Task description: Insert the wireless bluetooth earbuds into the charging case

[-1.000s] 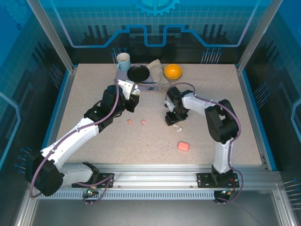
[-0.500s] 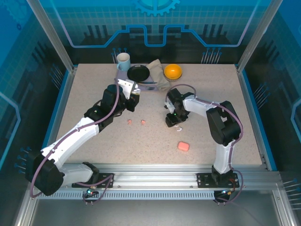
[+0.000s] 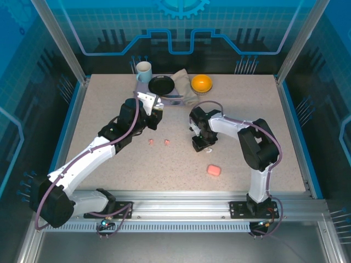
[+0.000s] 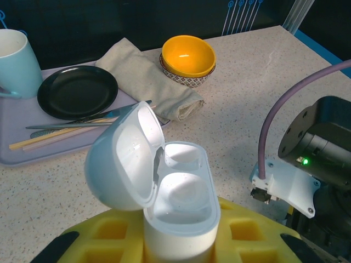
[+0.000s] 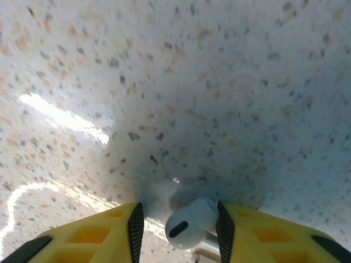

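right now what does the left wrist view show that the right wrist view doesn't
Left wrist: the left tool shut on an open white case, its wells empty, with a tray, black plate, mug, cloth and orange bowl behind. Right wrist: a white earbud lying between the right tool's open pads. Both: the speckled table and yellow fingers.

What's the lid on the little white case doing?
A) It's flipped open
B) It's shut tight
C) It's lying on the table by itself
A: the white case has its lid tipped back on the hinge, so you can see inside.
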